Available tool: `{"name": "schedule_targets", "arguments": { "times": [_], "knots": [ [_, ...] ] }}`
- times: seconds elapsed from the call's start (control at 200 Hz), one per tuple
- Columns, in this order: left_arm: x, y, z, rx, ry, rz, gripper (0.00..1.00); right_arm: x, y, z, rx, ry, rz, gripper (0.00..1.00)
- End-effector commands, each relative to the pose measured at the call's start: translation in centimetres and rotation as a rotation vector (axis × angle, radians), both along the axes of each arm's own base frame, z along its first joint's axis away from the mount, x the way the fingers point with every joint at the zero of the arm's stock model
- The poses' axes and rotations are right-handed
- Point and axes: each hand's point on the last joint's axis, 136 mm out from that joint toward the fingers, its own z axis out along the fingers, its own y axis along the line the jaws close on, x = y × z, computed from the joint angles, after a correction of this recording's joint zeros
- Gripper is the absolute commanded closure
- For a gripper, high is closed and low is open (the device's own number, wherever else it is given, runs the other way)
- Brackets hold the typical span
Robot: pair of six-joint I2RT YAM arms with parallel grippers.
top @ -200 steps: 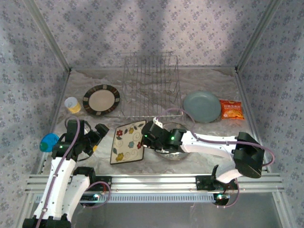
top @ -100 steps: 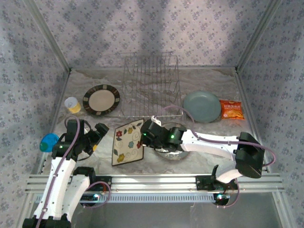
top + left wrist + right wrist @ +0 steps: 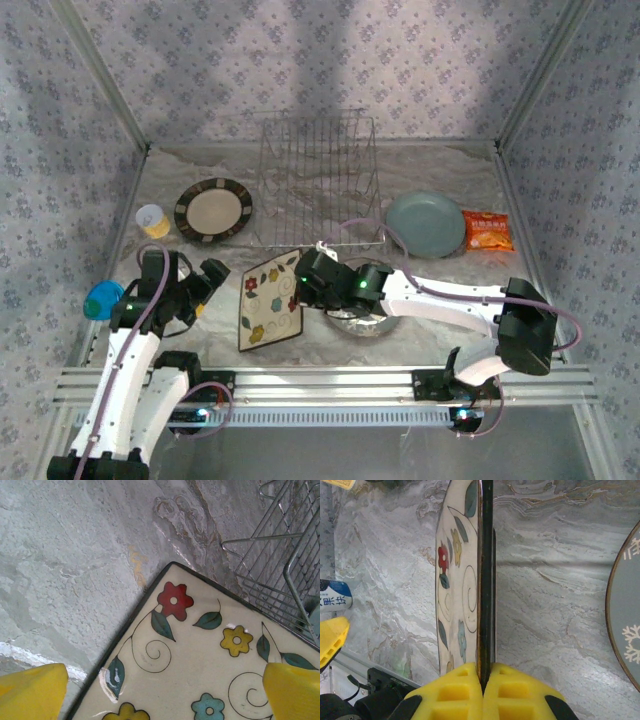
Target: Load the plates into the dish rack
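The right gripper [image 3: 305,281] clamps its yellow fingers [image 3: 465,692] tight on the rim of the square cream plate with the flower pattern [image 3: 269,302], holding it tilted with its right edge raised above the marbled table [image 3: 440,165]. From the right wrist the plate [image 3: 456,580] appears nearly edge-on, its dark rim running straight up from the closed jaws. Whether its lower left edge touches the table cannot be told. The left gripper [image 3: 208,285] hangs just beside the plate's left side, jaws spread wide and holding nothing. Its yellow fingertips [image 3: 32,692] frame a corner of the plate [image 3: 200,650] from above, with the wire of the dish rack [image 3: 280,570] close behind. The silver rack [image 3: 318,180] stands at the back of the table with no plate in it. The brown-rimmed round plate [image 3: 213,210] lies flat to its left near a small yellow cup [image 3: 152,220], and the plain grey-blue plate [image 3: 425,224] lies to its right beside an orange snack packet [image 3: 487,231]. The greyish patterned plate [image 3: 355,323] rests under the right arm — well short of the rack.
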Motion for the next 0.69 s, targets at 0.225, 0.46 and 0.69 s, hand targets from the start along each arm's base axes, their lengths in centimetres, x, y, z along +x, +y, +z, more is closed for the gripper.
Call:
{"name": "schedule_targets", "arguments": {
  "times": [0.225, 0.46, 0.69],
  "knots": [
    [0.8, -0.1, -1.0, 0.033, -0.029, -0.047, 0.01, 2.0, 2.2, 8.5, 0.22, -0.108, 0.022, 1.0],
    [0.7, -0.2, -1.7, 0.037, -0.029, -0.059, 0.01, 2.4, 2.8, 10.3, 0.237, -0.126, 0.063, 1.0],
    [0.8, -0.2, -1.5, 0.049, -0.03, -0.075, 0.01, 2.7, 3.7, 11.6, 0.233, -0.131, 0.127, 1.0]
  ]
}}
